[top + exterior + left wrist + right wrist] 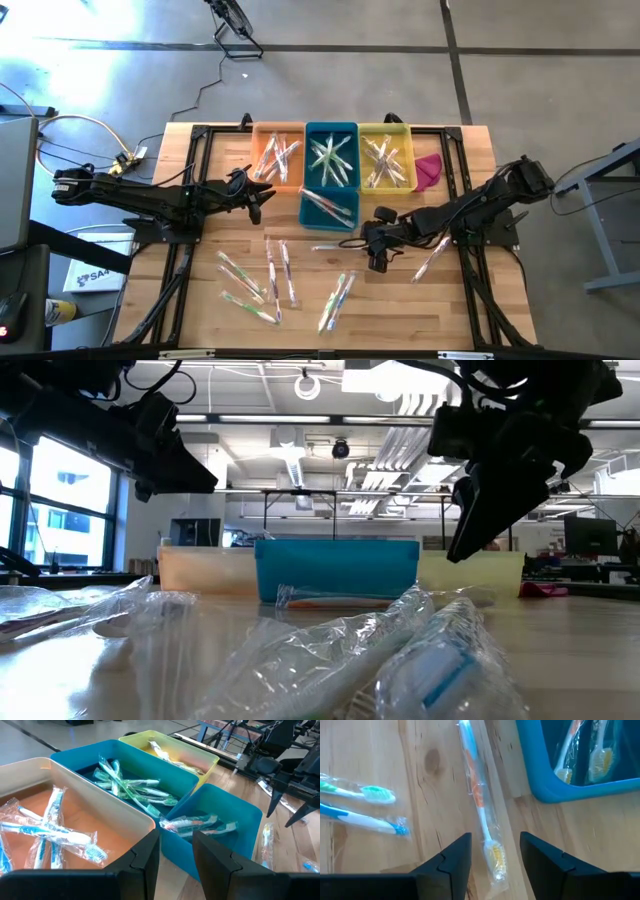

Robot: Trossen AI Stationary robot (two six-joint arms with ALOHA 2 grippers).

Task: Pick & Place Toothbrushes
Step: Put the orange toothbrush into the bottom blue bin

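Wrapped toothbrushes lie loose on the wooden table (200, 300), among them a pair (337, 300) and a group (262, 278) near the front edge. One with an orange-and-white handle (481, 810) lies flat on the wood beside the small blue bin (328, 207). My right gripper (495, 857) hangs open just above it, a finger on either side of its brush head, touching nothing. My left gripper (176, 860) hovers open and empty before the orange bin (75, 820) and the small blue bin (220, 827).
Orange (278, 158), teal (331, 155) and yellow (385, 155) bins stand in a row at the back, each holding several toothbrushes. A pink cloth (428, 170) lies right of the yellow bin. One more toothbrush (430, 258) lies under the right arm.
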